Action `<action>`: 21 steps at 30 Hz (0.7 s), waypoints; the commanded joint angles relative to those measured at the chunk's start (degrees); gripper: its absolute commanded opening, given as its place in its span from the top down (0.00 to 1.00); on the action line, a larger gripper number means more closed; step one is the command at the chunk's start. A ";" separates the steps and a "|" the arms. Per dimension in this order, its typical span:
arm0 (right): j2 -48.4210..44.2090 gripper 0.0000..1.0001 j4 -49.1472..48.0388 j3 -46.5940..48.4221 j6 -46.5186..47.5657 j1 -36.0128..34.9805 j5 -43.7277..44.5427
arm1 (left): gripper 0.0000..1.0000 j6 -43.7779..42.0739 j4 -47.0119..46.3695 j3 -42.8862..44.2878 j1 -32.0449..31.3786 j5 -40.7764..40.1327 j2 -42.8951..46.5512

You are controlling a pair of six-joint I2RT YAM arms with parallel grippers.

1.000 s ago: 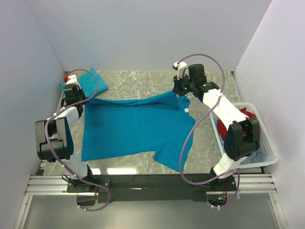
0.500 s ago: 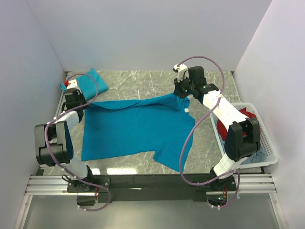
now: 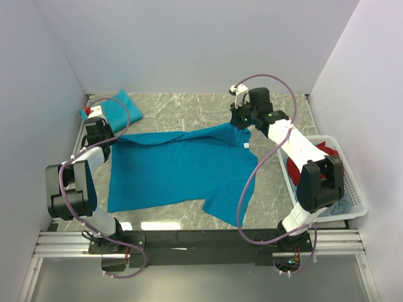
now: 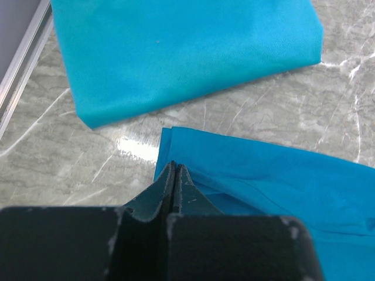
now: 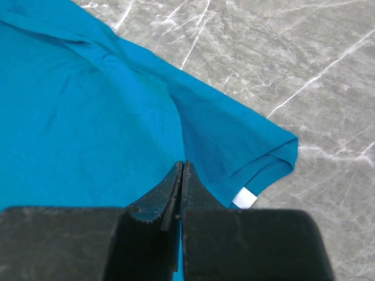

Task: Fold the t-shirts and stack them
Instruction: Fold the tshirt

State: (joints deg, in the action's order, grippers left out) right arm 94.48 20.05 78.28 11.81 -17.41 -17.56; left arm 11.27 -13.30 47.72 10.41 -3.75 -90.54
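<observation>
Polished marble table point(image 3: 189, 110), soft teal t-shirt point(image 3: 170, 167), left pincer point(image 4: 174, 165) and right pincer point(image 5: 182, 164) clamped on it

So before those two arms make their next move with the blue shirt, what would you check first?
1. The left gripper is shut on the spread t-shirt at its far corner: ok.
2. The right gripper is shut on the cloth near the white label: ok.
3. How much cloth each grip has caught: cannot tell.
4. The folded t-shirt lies apart from the spread one: ok.
5. The basket stands clear of the shirt: ok.
</observation>
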 commanded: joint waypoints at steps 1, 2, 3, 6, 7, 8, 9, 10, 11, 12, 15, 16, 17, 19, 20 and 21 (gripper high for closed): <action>-2.81 1.00 -2.04 -0.85 -0.39 0.62 0.51 | 1.00 0.33 -0.32 -1.23 0.22 -0.12 3.62; -2.72 1.00 -2.04 -0.85 -0.47 0.62 0.69 | 1.00 0.33 -0.24 -1.32 0.22 -0.03 3.79; -2.81 1.00 -1.95 -0.76 -0.48 0.71 0.77 | 1.00 0.33 -0.06 -1.41 0.22 0.06 4.14; -2.37 1.00 -1.69 -0.59 -0.65 0.89 0.95 | 1.00 0.42 0.47 -1.58 0.22 0.41 4.84; -2.37 1.00 -1.77 -0.59 -0.65 0.89 0.95 | 1.00 0.42 0.55 -1.67 0.13 0.32 4.94; -2.19 1.00 -1.69 -0.50 -0.65 0.89 1.04 | 1.00 0.60 0.82 -1.76 0.13 0.41 5.20; -2.28 1.00 -1.68 -0.50 -0.65 1.06 1.04 | 1.00 0.60 1.17 -1.84 0.22 0.50 5.29; -2.19 1.00 -1.68 -0.50 -0.65 0.97 1.04 | 1.00 0.60 1.43 -1.85 0.22 0.76 5.38; -2.19 1.00 -1.68 -0.41 -0.65 0.97 1.04 | 1.00 0.77 1.70 -1.93 0.13 0.85 5.46; -2.10 1.00 -1.68 -0.41 -0.65 0.97 1.04 | 1.00 0.77 2.22 -2.11 0.22 0.94 5.55; -1.84 1.00 -1.68 -0.41 -0.65 1.15 0.95 | 1.00 1.39 3.28 -2.37 0.13 1.46 5.90; -1.93 1.00 -1.68 -0.41 -0.65 1.24 1.04 | 1.00 1.48 3.63 -2.46 0.22 1.72 5.90; -1.84 1.00 -1.68 -0.41 -0.65 1.32 0.95 | 1.00 1.82 3.98 -2.46 0.22 2.08 5.82; -1.84 1.00 -1.77 -0.50 -0.65 1.41 0.86 | 1.00 2.27 5.12 -2.64 0.22 2.17 5.82; -1.84 1.00 -1.77 -0.50 -0.65 1.59 0.86 | 0.99 2.35 5.39 -2.72 0.13 2.34 5.73; -1.84 1.00 -1.69 -0.58 -0.56 1.59 0.86 | 0.98 2.53 6.00 -2.90 0.13 2.43 5.55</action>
State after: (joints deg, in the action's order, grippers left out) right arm 94.48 20.08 78.22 11.57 -16.53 -17.12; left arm 12.36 -8.91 45.32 10.41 -2.68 -86.80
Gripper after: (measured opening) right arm 0.008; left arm 0.015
